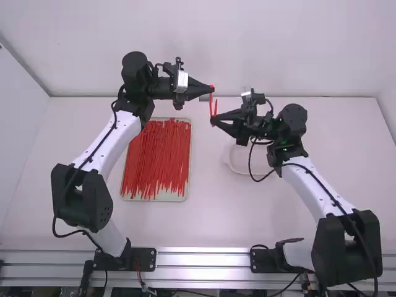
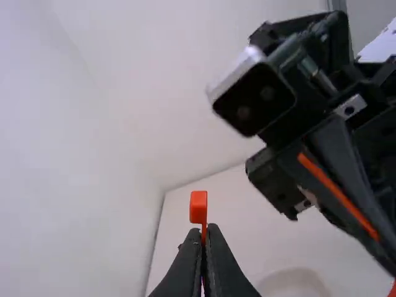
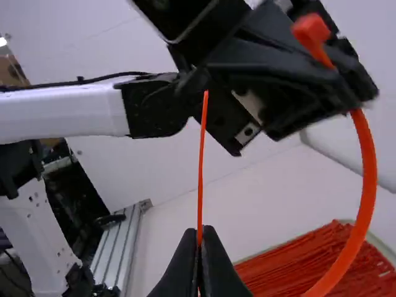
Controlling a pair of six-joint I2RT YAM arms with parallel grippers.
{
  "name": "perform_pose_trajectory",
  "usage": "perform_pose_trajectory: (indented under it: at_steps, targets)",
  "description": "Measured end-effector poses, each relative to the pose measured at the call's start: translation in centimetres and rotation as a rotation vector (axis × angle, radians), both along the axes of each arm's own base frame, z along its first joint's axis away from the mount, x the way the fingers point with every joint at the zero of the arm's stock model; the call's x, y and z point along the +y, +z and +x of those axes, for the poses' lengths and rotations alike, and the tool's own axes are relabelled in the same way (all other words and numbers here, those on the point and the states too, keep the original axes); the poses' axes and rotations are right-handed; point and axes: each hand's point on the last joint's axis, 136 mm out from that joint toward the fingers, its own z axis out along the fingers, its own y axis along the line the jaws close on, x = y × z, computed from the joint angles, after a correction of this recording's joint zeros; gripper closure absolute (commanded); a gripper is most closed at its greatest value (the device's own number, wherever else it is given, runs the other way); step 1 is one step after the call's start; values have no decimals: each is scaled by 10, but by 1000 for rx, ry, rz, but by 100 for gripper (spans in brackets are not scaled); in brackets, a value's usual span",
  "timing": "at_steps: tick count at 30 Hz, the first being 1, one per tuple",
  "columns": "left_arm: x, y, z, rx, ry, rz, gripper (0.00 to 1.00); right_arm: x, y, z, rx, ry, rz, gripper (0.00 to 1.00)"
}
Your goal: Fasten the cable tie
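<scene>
A red cable tie (image 1: 214, 106) hangs in the air above the table's far middle, held at both ends. My left gripper (image 1: 210, 93) is shut on the end just below its square head (image 2: 198, 207), which pokes out past the fingertips. My right gripper (image 1: 213, 120), just below and in front of it, is shut on the thin tail (image 3: 202, 167). The strap bends in a loop (image 3: 368, 173) from the head (image 3: 311, 28) round to the tail. The tail's tip points up towards the left gripper, beside the head, not through it.
A beige tray (image 1: 187, 185) with a pile of several red cable ties (image 1: 158, 158) lies left of the middle, below the left arm. A pale round dish (image 1: 238, 162) sits under the right arm. The table's front and right side are bare.
</scene>
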Motion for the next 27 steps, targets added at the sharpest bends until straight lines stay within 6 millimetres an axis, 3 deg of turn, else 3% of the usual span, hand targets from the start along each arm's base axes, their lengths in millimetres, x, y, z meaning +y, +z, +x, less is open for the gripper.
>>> perform_pose_trajectory:
  at_steps: [17, 27]
  targets:
    - [0, 3, 0, -79, 1, -4, 98, 15, 4, -5, 51, 35, 31, 100]
    - [1, -6, -21, -230, -119, 10, 98, 13, 4, -2, 62, 21, 33, 100]
